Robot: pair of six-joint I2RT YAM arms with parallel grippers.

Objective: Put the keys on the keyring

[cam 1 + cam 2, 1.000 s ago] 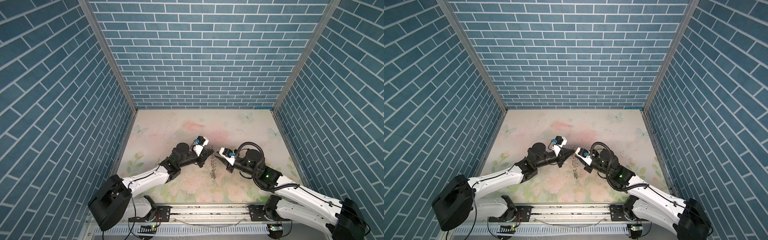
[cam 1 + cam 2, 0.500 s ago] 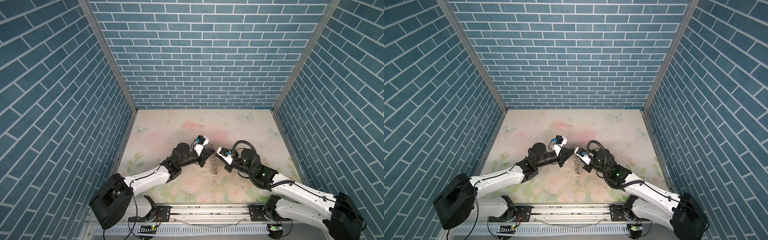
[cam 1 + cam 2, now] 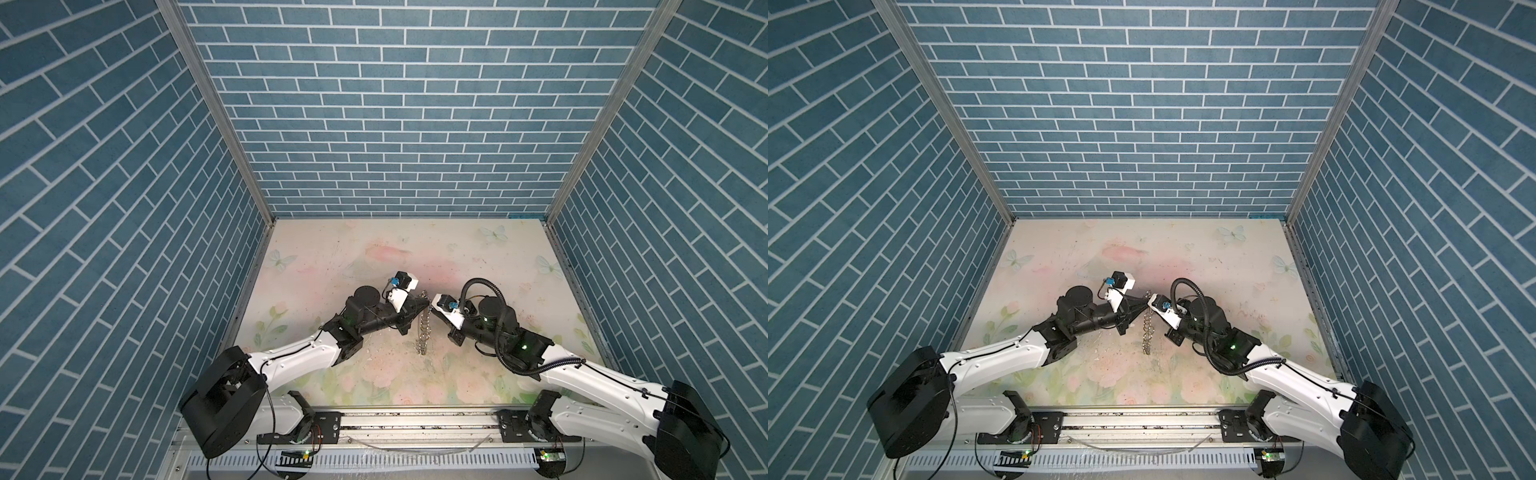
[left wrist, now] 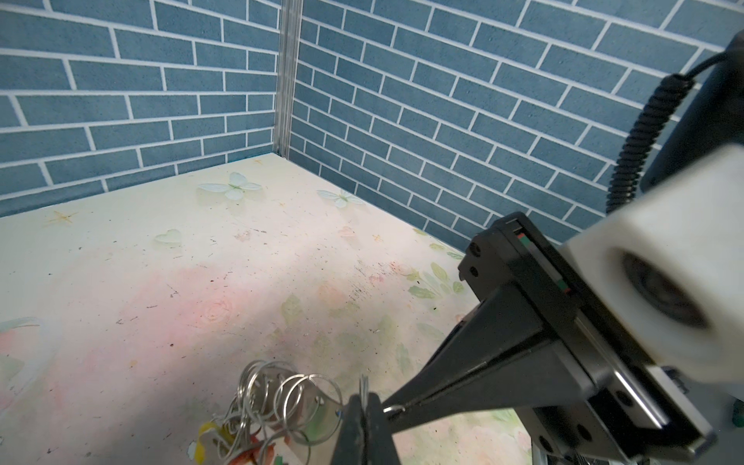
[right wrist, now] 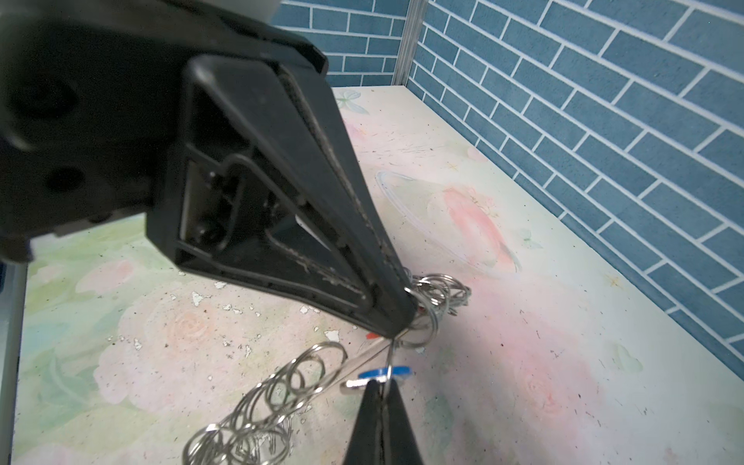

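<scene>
keyring [image 3: 423, 332] dangling downward, left claw [image 4: 364, 400], right claw [image 5: 380, 388] pinching top

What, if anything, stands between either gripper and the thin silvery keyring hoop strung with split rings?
Nothing visible. The left gripper and right gripper are both shut on the silvery wire keyring, tips nearly meeting, its split rings dangling below. A small blue piece shows beside the right gripper's tips.

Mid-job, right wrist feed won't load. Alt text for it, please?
The right gripper and the left gripper, tips nearly touching, are both shut on the thin wire of the keyring, beside a small blue piece. Its silver split rings hang over the floral table.
</scene>
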